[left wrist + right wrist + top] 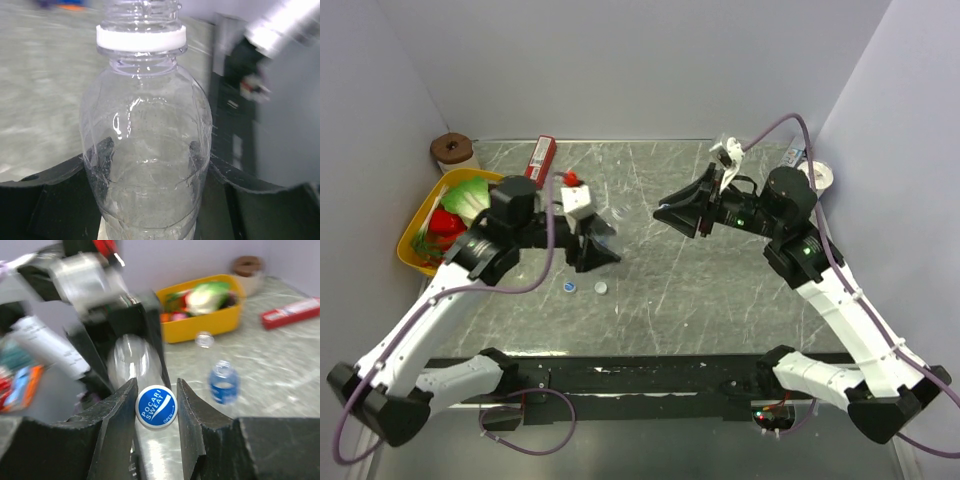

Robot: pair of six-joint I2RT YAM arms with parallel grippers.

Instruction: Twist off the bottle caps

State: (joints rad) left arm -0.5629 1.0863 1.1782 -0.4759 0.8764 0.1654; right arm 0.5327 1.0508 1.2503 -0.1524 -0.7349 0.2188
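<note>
My left gripper [148, 157] is shut on the body of a clear plastic bottle [145, 100]. The bottle's neck shows bare threads above a white ring [141, 39]. In the top view the left gripper [598, 248] holds it mid-table, and my right gripper [665, 213] faces it a short gap away. The right gripper [156, 390] is shut on a blue and white bottle cap [156, 407], held clear of the bottle [131, 362] behind it. Two loose caps [569, 289] [603, 288] lie on the table in front of the left gripper.
A yellow bin [420, 215] of toy food stands at the left edge. A brown-topped roll [453, 152] and a red box [542, 155] lie at the back left. A white roll [817, 175] sits at the back right, behind the right arm.
</note>
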